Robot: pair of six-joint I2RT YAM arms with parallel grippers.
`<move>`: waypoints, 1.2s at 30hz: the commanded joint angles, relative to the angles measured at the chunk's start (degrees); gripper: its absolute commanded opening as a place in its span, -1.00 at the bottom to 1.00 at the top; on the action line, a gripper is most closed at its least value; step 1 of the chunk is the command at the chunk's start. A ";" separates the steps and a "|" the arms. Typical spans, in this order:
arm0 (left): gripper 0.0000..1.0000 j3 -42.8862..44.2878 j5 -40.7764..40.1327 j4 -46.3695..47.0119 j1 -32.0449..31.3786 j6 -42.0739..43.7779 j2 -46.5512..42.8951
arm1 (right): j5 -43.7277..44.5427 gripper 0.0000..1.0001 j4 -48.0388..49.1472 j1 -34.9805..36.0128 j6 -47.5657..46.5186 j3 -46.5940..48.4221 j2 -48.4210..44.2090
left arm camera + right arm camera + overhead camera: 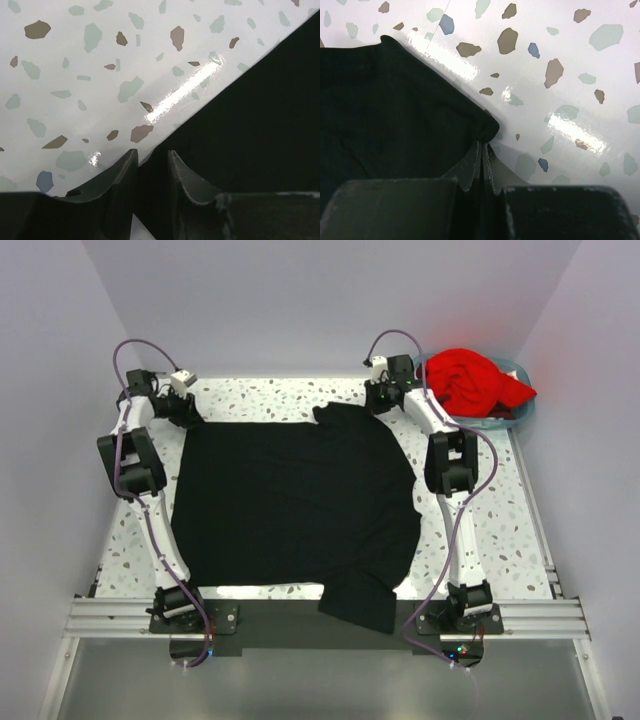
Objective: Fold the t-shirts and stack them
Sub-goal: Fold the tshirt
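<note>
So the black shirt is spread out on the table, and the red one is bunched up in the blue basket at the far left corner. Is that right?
Not quite. The basket holding the bunched red shirt sits at the far right corner, not the left, as the top external view shows. The black shirt is indeed spread out on the table.

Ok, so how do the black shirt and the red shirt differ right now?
The black t-shirt lies spread flat on the table; the red t-shirt sits bunched in the basket. The right gripper pinches the black one's edge; no gripper holds the red one. Both are unfolded.
</note>
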 commanded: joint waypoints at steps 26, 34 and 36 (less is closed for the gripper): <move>-1.00 -5.65 6.86 6.24 1.43 0.84 -9.99 | -6.40 -1.00 4.53 -1.31 0.64 2.41 -7.72; -1.00 -12.60 7.83 7.12 2.31 5.05 -15.97 | -7.01 -1.00 3.31 -1.66 -1.38 -3.92 -13.35; -1.00 -13.39 8.44 6.33 2.83 6.11 -16.59 | -7.01 -1.00 2.52 -1.84 -1.64 -4.71 -14.83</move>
